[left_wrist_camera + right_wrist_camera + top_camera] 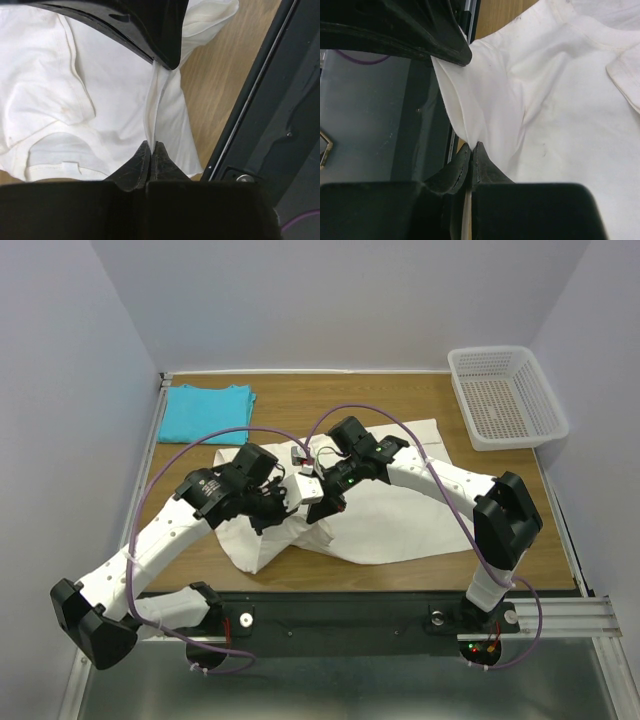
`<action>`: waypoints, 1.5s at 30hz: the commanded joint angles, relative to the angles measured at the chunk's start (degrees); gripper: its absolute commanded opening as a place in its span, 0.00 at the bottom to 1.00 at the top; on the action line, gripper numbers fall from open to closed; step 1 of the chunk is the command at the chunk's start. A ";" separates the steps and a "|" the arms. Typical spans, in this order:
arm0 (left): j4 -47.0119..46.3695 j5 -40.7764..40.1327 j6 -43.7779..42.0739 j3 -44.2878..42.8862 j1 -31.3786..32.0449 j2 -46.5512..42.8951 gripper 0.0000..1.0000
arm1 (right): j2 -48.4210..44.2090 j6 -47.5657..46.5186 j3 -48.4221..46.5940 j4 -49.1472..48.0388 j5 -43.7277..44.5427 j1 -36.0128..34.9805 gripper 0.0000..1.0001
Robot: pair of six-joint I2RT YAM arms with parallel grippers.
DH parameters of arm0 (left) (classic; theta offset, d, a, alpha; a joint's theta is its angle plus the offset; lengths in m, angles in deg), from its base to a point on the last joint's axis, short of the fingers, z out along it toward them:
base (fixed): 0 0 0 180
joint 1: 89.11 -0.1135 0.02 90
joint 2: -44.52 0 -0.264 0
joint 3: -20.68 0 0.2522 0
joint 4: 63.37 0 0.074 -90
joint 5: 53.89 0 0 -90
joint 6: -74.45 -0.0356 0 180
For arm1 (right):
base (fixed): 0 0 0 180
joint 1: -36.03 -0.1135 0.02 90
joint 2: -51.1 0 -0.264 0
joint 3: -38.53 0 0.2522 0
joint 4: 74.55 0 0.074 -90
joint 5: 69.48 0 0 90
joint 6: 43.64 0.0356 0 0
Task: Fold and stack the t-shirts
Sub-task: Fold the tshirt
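My left pincer (151, 146) is glossy black plastic, scuffed at the tips; pinched in it, the cream t-shirt (100, 90) is soft matt cloth. Beside it, the table (220, 85) is smooth wood.

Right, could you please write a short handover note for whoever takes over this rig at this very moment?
Grippers: the left gripper is shut on a pinched fold of the cream t-shirt; the right gripper is shut on another fold of it.
Things: the cream t-shirt lies mid-table, its near-left part bunched between the arms. The turquoise t-shirt lies at the far left corner, apart from it.
Done: both grips taken.
Left: finish folding the cream t-shirt, then stack the two.
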 commanded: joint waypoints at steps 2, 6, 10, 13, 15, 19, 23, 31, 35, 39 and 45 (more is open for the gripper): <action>-2.06 -1.05 -1.23 0.29 0.55 -3.72 0.00 | -1.96 0.33 -1.53 -2.56 -1.53 0.39 0.12; -1.89 0.54 -0.97 0.64 0.64 -5.92 0.00 | -4.50 -1.16 -0.74 -2.30 3.29 0.83 0.45; -1.71 1.42 -0.89 1.26 0.82 -7.24 0.00 | -8.63 -5.28 1.98 -0.64 8.75 5.04 0.54; -1.63 1.68 -1.23 1.17 0.82 -7.50 0.00 | -13.11 -15.72 4.26 8.03 14.19 9.52 0.56; -1.36 2.03 -1.24 0.82 0.82 -7.59 0.00 | -17.57 -26.49 7.24 12.71 21.21 11.89 0.56; -1.54 2.56 -1.85 0.73 0.91 -7.94 0.00 | -26.63 -38.76 16.20 23.00 31.75 19.10 0.56; -1.45 2.91 -2.55 0.82 0.99 -8.30 0.00 | -34.29 -47.55 23.24 31.52 38.81 30.58 0.54; -0.48 3.27 -3.26 0.21 1.17 -8.56 0.00 | -45.72 -62.94 37.91 37.34 51.11 45.65 0.53; -0.13 3.27 -3.17 0.11 1.26 -9.17 0.00 | -44.50 -63.65 39.59 34.62 54.80 47.85 0.52; -0.22 3.09 -3.35 0.47 1.34 -9.96 0.00 | -41.86 -64.88 39.33 33.39 52.27 48.38 0.52; -0.13 3.00 -3.17 0.91 1.35 -10.76 0.00 | -34.93 -65.14 39.95 27.58 49.28 48.29 0.52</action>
